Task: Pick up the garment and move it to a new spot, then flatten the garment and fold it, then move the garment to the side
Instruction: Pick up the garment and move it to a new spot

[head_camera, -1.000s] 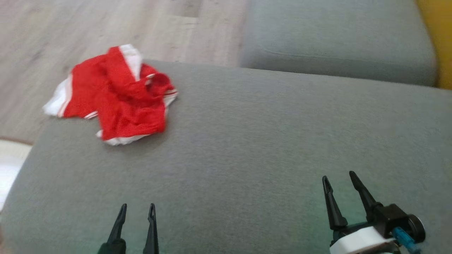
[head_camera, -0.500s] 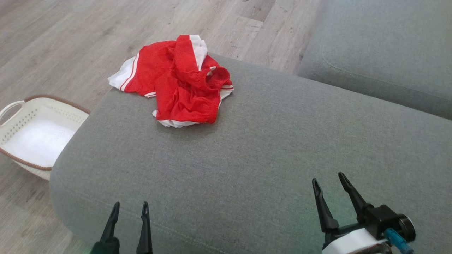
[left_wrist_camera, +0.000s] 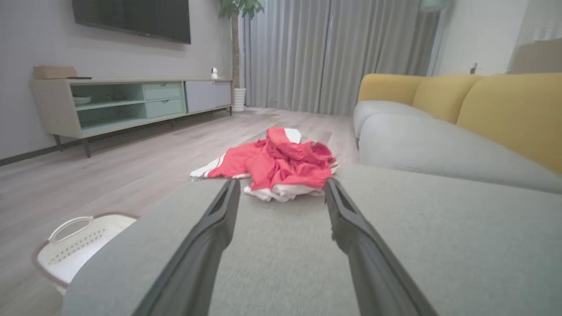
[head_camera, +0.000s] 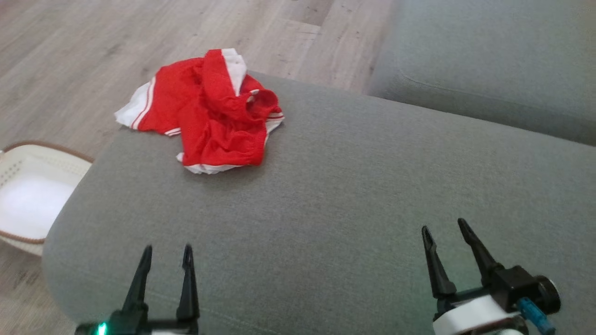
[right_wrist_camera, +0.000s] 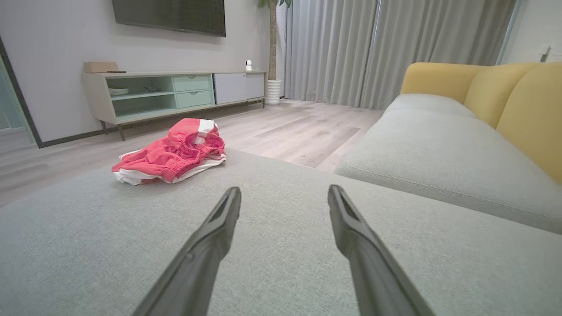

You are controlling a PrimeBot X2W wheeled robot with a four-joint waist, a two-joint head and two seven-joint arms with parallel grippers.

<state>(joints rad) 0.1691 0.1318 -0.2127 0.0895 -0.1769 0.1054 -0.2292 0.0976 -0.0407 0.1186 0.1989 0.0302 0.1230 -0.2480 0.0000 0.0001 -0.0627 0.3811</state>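
Since nothing sits between either pair of fingers, you have both hands free: your left gripper [head_camera: 167, 249] and right gripper [head_camera: 443, 225] hover just above the near part of the grey cushion [head_camera: 326, 195], jaws spread wide and empty, which suits a pick not yet begun; almost straight ahead of the left gripper, the garment [head_camera: 209, 121] lies as a crumpled red-and-white heap on the cushion's far corner, one striped edge seeming to overhang the rim; from the right gripper it sits ahead and well off to the left, so the left arm looks the likelier one to reach first. Out past the left gripper's outer side a white basket [head_camera: 28, 200] stands on the wooden floor [head_camera: 70, 56]; beyond the right gripper lies a second cushion [head_camera: 489, 70].
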